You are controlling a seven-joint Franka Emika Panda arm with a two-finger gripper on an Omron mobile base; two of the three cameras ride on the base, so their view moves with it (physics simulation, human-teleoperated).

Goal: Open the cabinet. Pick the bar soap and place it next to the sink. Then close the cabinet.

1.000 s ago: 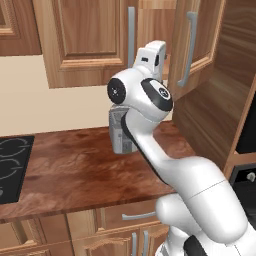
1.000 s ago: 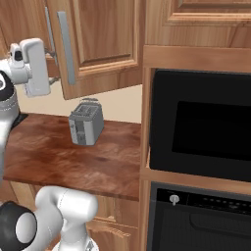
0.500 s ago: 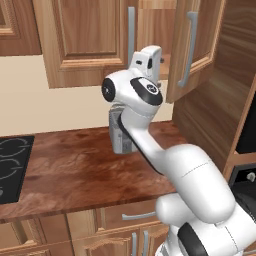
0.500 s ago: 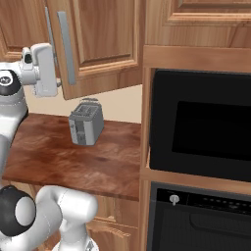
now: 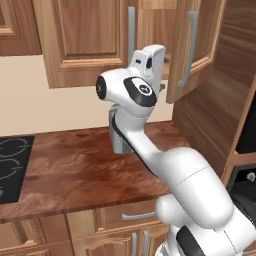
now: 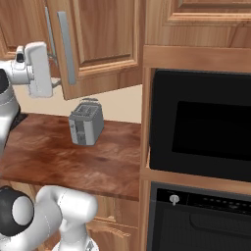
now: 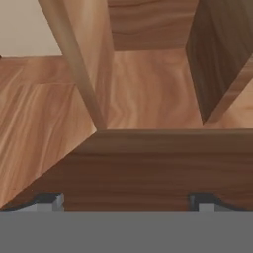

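Two doors front the cabinet (image 5: 85, 40): the left one lies flat against the carcass, while the right door (image 5: 192, 45) is swung partly outward, leaving a gap between the two. Both carry long vertical grey bar handles (image 5: 131, 35). The gripper (image 7: 126, 201) is raised to the lower edge of the cabinet, just at that gap, with its white hand (image 6: 38, 68) level with the bottom of the open door in the right base view. In the hand view the fingers (image 7: 48, 201) are spread wide apart, released, with nothing between them; beyond them are the inner face of the open right door and the wooden inner walls seen through the opening. The bar soap cannot be made out among those panels. A grey toaster (image 6: 86, 123) stands on the tabletop (image 6: 73, 162) near its back edge, below the open door. A black stovetop (image 5: 12, 167) sits at the tabletop's left end, and a dark built-in oven (image 6: 201, 125) fills the tall unit at its right end.
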